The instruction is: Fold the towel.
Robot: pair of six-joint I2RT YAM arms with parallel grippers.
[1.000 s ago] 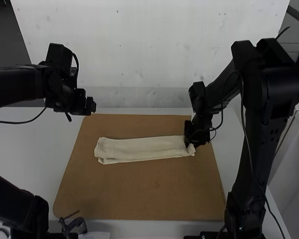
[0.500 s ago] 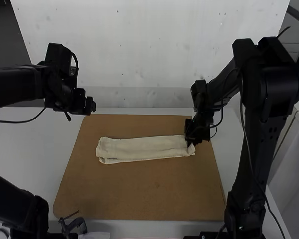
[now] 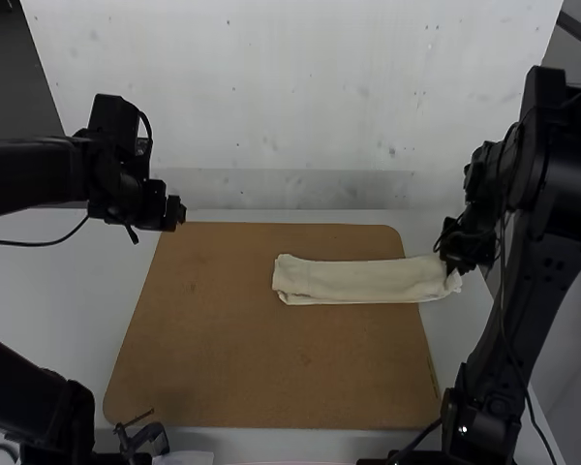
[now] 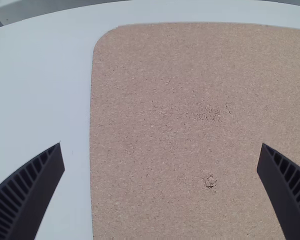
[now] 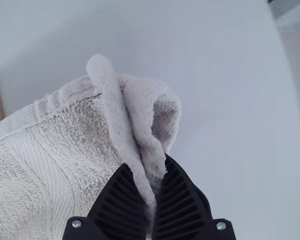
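In the high view, the white towel (image 3: 353,281) lies as a long folded strip, partly on the brown board and partly past its right edge. My right gripper (image 3: 452,263) is at the strip's right end. The right wrist view has the right gripper (image 5: 154,195) shut on pinched, bunched layers of the towel (image 5: 65,145) at that end. My left gripper (image 3: 181,211) is over the board's far left corner, away from the towel. Seen from its own wrist, the left gripper (image 4: 161,160) stands open with nothing between its fingers.
The brown board (image 3: 261,368) covers the middle of the white table (image 3: 48,281). A pale wall (image 3: 290,97) rises behind it. A small dark clamp-like object (image 3: 143,438) sits by the board's near left edge.
The right gripper has moved to the right, dragging the towel along so that its end now passes the board's right edge. The left arm has barely moved.
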